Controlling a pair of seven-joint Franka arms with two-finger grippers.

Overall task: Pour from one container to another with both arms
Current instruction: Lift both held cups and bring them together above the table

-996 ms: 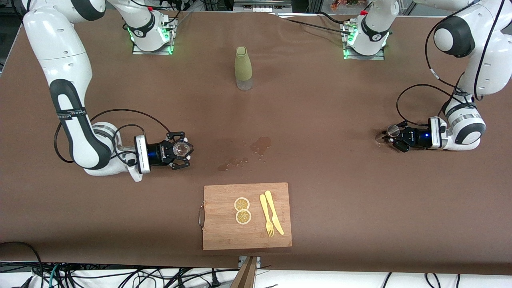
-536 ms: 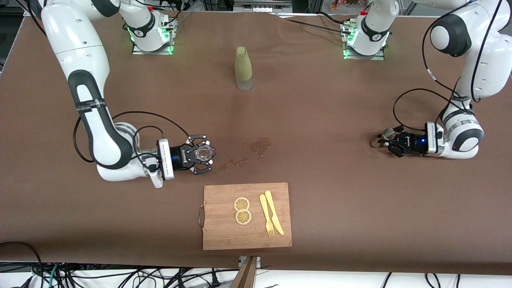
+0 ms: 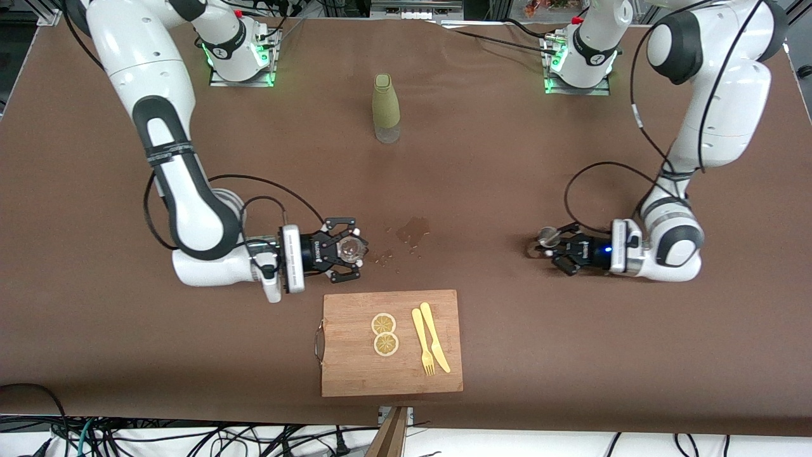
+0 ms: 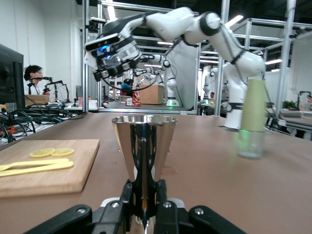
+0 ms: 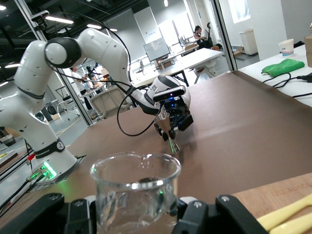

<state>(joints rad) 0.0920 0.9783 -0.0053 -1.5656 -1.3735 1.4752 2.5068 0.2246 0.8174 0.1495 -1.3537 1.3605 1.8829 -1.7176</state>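
Note:
My right gripper is shut on a clear glass beaker, held well above the table beside a wet spill. In the right wrist view the beaker fills the space between the fingers of the right gripper. My left gripper is shut on a small conical metal cup toward the left arm's end of the table. The left wrist view has that cup upright, with the left gripper clamped on it. From the right wrist view the left gripper is seen farther off.
An olive bottle with a clear base stands between the arms' bases. A wooden cutting board lies near the front edge with two lemon slices and a yellow fork and knife. Droplets trail from the spill.
Both arms have swung toward the table's middle with their vessels still held. The beaker is now beside the spill, and the metal cup is closer to the cutting board.

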